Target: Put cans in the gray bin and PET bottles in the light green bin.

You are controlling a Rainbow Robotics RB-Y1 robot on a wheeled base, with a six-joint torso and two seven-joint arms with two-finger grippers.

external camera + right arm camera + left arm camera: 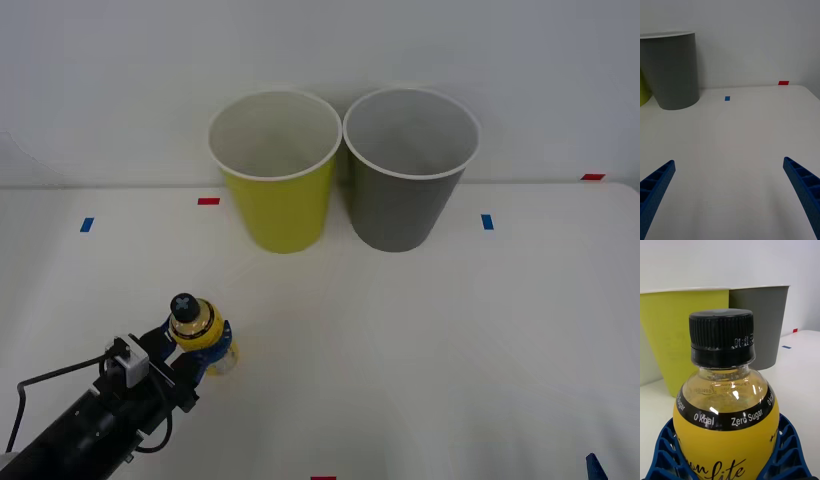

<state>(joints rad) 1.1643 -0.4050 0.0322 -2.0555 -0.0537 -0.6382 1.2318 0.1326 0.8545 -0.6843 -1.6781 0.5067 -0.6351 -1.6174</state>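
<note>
Since your left end effector (203, 345) is clamped around the PET bottle (197, 333) at lower left of the frame, watch the carry: grip's low on the label, so it could tip or clip the light green bin (275, 170) rim. Right end effector (730, 195) sits spread wide, idle.
</note>
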